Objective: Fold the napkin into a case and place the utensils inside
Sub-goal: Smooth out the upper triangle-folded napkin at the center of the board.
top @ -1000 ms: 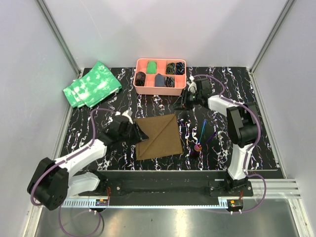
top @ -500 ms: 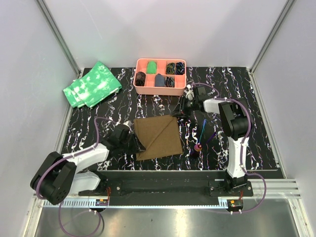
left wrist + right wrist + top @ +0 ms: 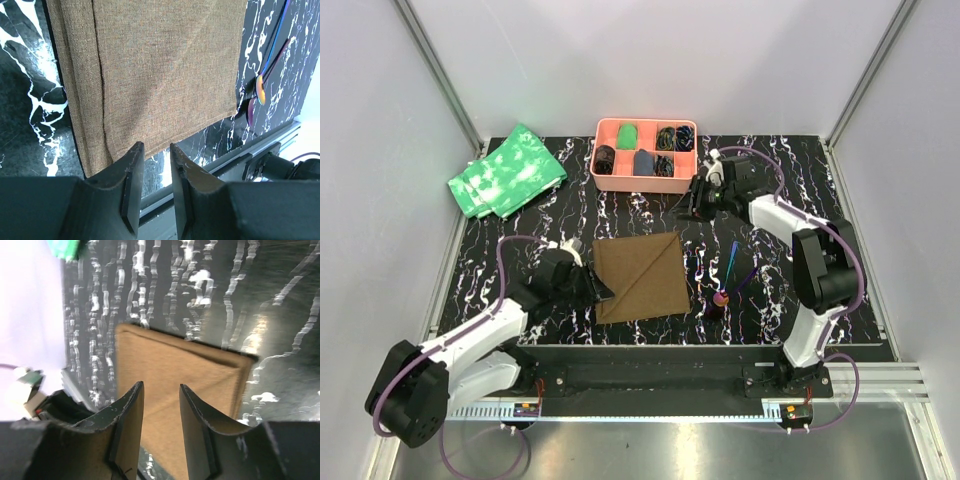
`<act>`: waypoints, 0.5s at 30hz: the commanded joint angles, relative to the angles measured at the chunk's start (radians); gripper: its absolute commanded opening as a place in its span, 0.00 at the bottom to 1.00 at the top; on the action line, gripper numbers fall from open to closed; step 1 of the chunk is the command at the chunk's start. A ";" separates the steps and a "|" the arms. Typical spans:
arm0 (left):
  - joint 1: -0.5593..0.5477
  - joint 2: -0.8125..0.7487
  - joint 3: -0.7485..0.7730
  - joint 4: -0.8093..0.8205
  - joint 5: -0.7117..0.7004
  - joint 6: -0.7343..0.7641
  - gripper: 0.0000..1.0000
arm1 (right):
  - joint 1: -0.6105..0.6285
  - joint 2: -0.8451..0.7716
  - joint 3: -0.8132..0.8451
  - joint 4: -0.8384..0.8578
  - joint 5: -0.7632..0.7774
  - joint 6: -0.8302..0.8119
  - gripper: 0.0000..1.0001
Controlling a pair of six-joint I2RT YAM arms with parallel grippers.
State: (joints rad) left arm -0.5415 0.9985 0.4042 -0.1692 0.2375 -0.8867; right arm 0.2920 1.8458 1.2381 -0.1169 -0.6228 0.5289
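From above, the brown napkin (image 3: 640, 277) lies flat on the surface (image 3: 570, 205), the left claw (image 3: 590, 288) at its left edge, the right claw (image 3: 697, 205) near the pink tray (image 3: 645, 183), and the utensils (image 3: 732, 272) to the napkin's right. The left wrist view shows narrowly parted, empty fingers (image 3: 131, 175) at the napkin's edge. The right wrist view shows slightly parted, empty fingers (image 3: 127, 425) above the napkin.

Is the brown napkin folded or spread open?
Folded: the napkin shows stacked layers along one edge, and a flap edge crosses it diagonally.
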 commanded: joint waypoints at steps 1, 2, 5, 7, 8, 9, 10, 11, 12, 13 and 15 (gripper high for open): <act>0.006 0.012 -0.013 0.043 0.025 -0.011 0.30 | 0.083 -0.042 -0.066 0.086 -0.058 0.078 0.44; 0.006 0.018 -0.025 0.068 0.031 -0.017 0.30 | 0.102 -0.040 -0.074 0.126 -0.081 0.112 0.44; 0.006 0.048 -0.060 0.108 0.033 -0.026 0.29 | 0.194 -0.023 -0.101 0.219 -0.110 0.172 0.43; 0.009 0.055 -0.073 0.112 0.028 -0.023 0.29 | 0.231 -0.005 -0.115 0.247 -0.118 0.189 0.42; 0.009 0.057 -0.076 0.109 0.020 -0.020 0.29 | 0.261 0.004 -0.130 0.285 -0.130 0.215 0.42; 0.011 0.051 -0.082 0.106 0.019 -0.018 0.29 | 0.271 0.022 -0.140 0.304 -0.138 0.227 0.41; 0.011 0.049 -0.085 0.105 0.016 -0.017 0.29 | 0.280 0.030 -0.152 0.354 -0.155 0.255 0.40; 0.011 0.046 -0.090 0.096 0.011 -0.017 0.29 | 0.291 0.035 -0.181 0.381 -0.163 0.266 0.40; 0.009 0.035 -0.102 0.094 0.008 -0.017 0.29 | 0.294 0.055 -0.195 0.402 -0.169 0.275 0.40; 0.012 0.029 -0.110 0.091 0.003 -0.018 0.29 | 0.292 0.065 -0.206 0.436 -0.178 0.289 0.39; 0.012 0.016 -0.134 0.089 -0.003 -0.021 0.29 | 0.292 0.098 -0.242 0.470 -0.190 0.298 0.38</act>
State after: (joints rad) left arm -0.5350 1.0485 0.3054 -0.1101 0.2462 -0.9028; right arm 0.5961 1.8904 1.0496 0.2043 -0.7635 0.7616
